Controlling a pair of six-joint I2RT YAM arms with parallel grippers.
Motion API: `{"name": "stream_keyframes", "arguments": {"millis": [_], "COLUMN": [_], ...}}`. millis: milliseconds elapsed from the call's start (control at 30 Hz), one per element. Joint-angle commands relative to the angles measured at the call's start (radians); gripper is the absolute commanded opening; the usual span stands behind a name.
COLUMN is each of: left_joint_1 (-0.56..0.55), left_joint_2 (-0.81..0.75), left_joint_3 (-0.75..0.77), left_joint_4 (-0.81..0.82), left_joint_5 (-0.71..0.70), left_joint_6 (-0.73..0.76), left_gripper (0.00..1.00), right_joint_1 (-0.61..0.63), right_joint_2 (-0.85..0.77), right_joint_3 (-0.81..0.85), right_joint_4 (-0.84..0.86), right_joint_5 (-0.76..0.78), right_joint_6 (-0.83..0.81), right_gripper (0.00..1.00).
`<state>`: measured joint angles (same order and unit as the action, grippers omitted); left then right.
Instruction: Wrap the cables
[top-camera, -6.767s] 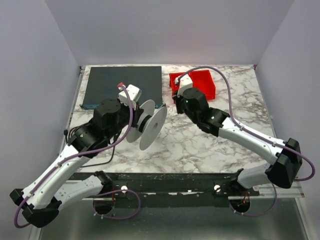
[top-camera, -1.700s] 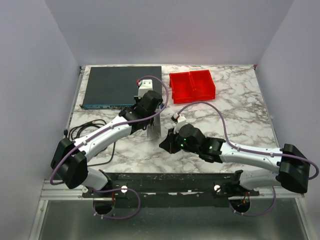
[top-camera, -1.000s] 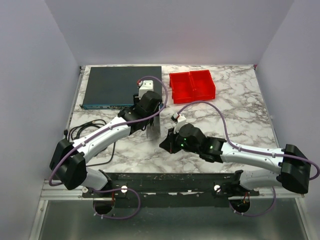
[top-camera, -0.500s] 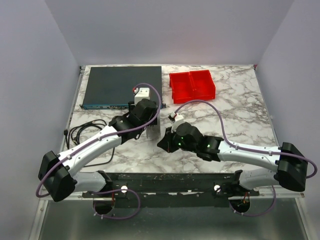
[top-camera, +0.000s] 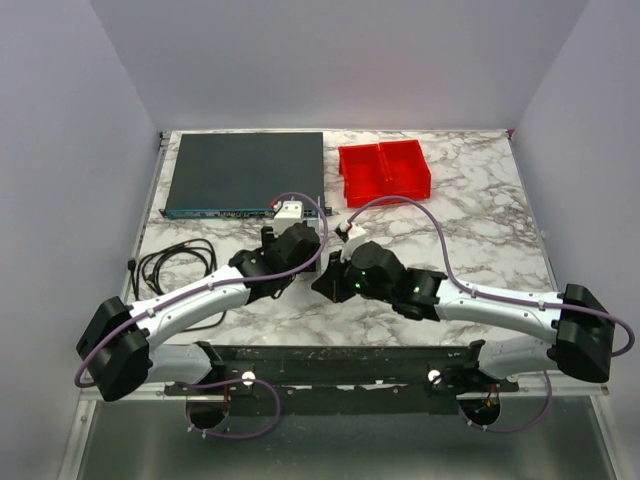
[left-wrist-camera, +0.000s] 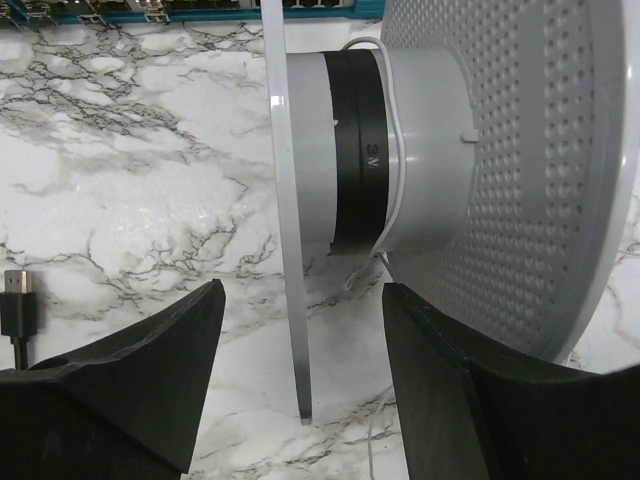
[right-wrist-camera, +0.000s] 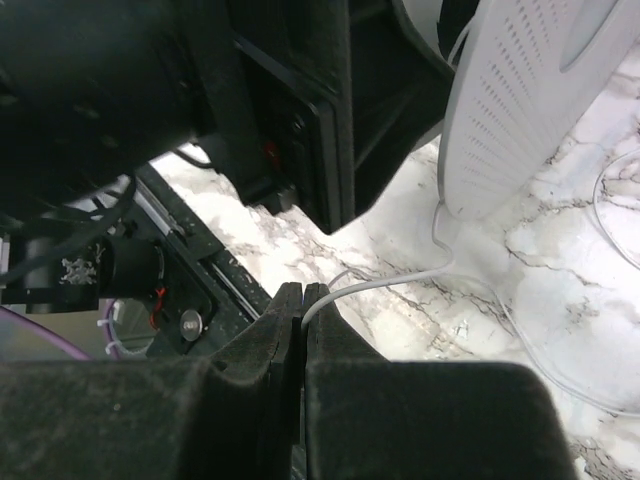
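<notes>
A grey spool stands on edge on the marble, its thin flange (left-wrist-camera: 285, 200) and its perforated flange (left-wrist-camera: 520, 170) joined by a hub with a black band. The pale white cable (left-wrist-camera: 393, 150) crosses that hub and trails onto the table. My left gripper (left-wrist-camera: 300, 400) is open, with its black fingers either side of the thin flange's lower edge and not touching it. My right gripper (right-wrist-camera: 303, 300) is shut on the white cable (right-wrist-camera: 400, 280), which runs from its tips up to the spool's flange (right-wrist-camera: 530, 90). From above, both grippers (top-camera: 300, 258) (top-camera: 328, 280) crowd together mid-table and hide most of the spool.
A dark flat box (top-camera: 245, 170) lies at the back left, with its row of ports (left-wrist-camera: 150, 10) just beyond the spool. A red two-part bin (top-camera: 385, 168) sits at the back centre. A coiled black cord (top-camera: 175, 265) lies at the left, its plug (left-wrist-camera: 15, 290) near my left finger.
My left arm has come down lower and its jaws have widened off the spool. My right gripper has moved down and toward the near edge, still pinching the cable.
</notes>
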<state>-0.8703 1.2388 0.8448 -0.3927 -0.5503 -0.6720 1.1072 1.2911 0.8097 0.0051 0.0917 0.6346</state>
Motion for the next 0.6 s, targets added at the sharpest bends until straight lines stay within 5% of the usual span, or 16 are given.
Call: {"name": "stream_keyframes", "arguments": {"millis": [0,400,567], "left_joint_1": [-0.014,-0.019,-0.019], "left_joint_2": [0.018,0.088,0.103], "left_joint_3": [-0.026,-0.013,0.004], "left_joint_4": [0.1,0.126,0.122], "left_joint_5": [-0.068,-0.131,-0.137], "left_joint_6": [-0.023,-0.03,-0.028], "left_gripper": [0.64,0.49,0.34], "right_joint_1": [0.012,0.013,0.013], "right_joint_2": [0.005,0.001,-0.005], "right_joint_3": [0.046,0.054,0.054], "right_joint_4": [-0.004,-0.004,-0.035], "right_joint_5": [0.007,0.006,0.011], "right_joint_6": [-0.018,-0.024,-0.024], "right_gripper": [0.01,0.01,0.01]}}
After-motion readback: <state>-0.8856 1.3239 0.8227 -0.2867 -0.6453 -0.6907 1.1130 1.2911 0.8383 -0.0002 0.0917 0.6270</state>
